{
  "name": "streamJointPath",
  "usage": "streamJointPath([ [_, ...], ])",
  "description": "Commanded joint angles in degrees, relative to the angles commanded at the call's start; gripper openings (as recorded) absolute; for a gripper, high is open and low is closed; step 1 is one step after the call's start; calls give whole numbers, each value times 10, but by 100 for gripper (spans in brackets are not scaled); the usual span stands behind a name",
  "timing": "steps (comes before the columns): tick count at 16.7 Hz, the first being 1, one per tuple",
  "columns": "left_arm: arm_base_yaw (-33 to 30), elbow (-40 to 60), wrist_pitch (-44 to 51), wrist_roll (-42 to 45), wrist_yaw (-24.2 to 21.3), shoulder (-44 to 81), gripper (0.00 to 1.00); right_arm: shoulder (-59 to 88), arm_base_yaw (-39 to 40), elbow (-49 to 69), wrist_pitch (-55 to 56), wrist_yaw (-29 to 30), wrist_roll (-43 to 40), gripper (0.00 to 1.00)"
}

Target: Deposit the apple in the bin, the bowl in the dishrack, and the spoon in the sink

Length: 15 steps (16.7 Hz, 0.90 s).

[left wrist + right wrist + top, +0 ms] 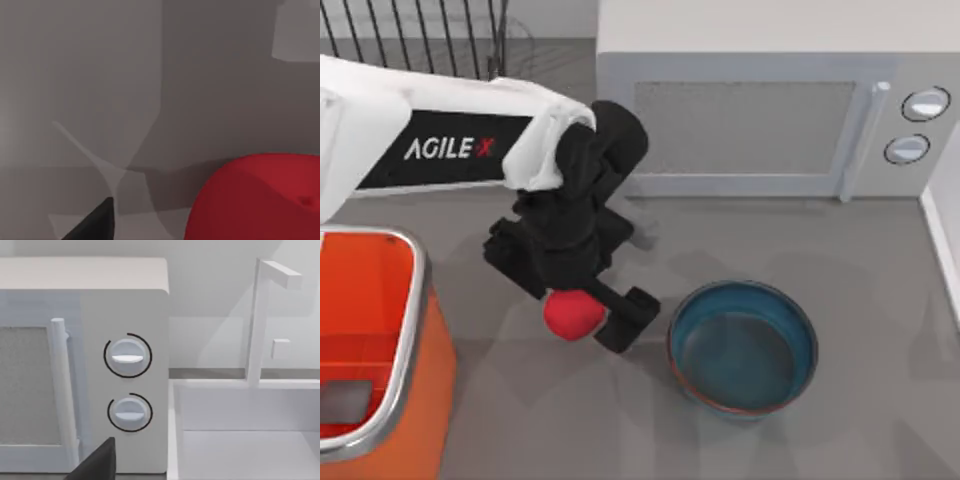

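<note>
Centrally on the grey table (520,420), the apple (571,313) sits between the black fingers of the left gripper (582,312), which are spread wide open around it. In the left wrist view the apple (260,197) looms large and red, with one dark fingertip (95,222) beside it and grey table beyond.

Just beside the gripper, toward the table's right, stands the teal bowl (743,347), upright, with its reddish rim and darker inside; it is apart from the apple, though close to the nearest finger. At the left edge of the table is the orange bin (380,360) with its silver rim, well apart from the apple. The black wire dishrack (420,35) stands at the far left corner, partly behind the white left arm (430,140).

A grey microwave (760,110) with two round dials occupies the far right. The right wrist view faces that microwave (125,375), with a white sink (250,440) and its faucet (260,315) beside it, and a dark fingertip (97,465) of the right gripper; how far that gripper is open cannot be told.
</note>
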<state>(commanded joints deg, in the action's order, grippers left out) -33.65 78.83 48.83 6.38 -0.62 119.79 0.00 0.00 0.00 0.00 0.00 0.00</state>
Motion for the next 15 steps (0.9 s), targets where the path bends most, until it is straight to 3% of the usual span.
streamJointPath([
  [5,-1,-9,-13,0,0,8,100,0,0,0,0,0,0,100],
  [15,-1,-9,-13,0,0,8,25,0,0,0,0,0,0,100],
])
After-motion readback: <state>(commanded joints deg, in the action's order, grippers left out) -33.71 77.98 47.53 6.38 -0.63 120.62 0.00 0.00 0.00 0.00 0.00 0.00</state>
